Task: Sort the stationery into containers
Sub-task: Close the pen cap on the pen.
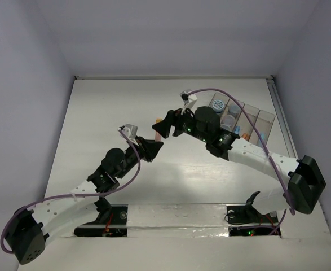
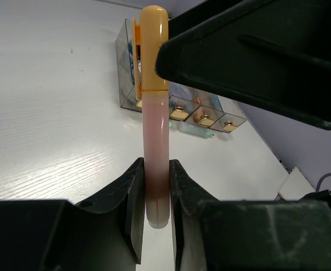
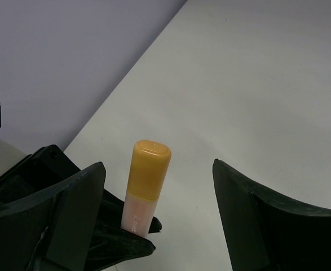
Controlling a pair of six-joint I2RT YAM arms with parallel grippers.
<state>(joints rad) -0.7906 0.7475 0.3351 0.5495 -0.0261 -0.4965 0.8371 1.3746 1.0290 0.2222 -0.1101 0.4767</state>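
Observation:
A short stick with a pale pink body and an orange cap is clamped by its lower end in my left gripper, which is shut on it and holds it above the table. In the right wrist view the same stick stands up between the wide-open fingers of my right gripper, closer to the left finger and touching neither. From above, both grippers meet mid-table: left, right. The clear organiser box sits at the far right, with round tubs and sticks in its compartments.
The right arm stretches from the near right corner across in front of the organiser box. A purple cable loops above it. White walls close in the table at the back and on both sides.

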